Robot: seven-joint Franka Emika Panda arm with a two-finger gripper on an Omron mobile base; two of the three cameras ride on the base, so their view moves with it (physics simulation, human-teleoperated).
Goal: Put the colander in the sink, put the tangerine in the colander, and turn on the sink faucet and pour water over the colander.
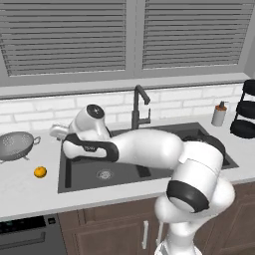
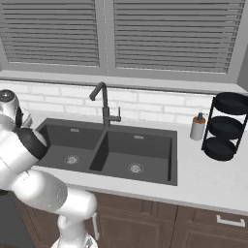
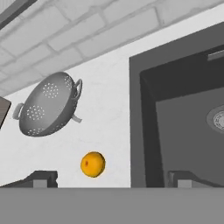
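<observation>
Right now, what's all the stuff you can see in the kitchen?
Colander: one, silver-grey, on the counter left of the sink.
Tangerine: one, orange, on the counter in front of the colander.
Sink: one, dark grey, two basins.
Sink faucet: one, dark grey, behind the sink.
Soap dispenser: one, white, right of the sink.
Tiered rack: one, black, far right.
End effector: one, dark finger tips apart, above the counter near the tangerine.
</observation>
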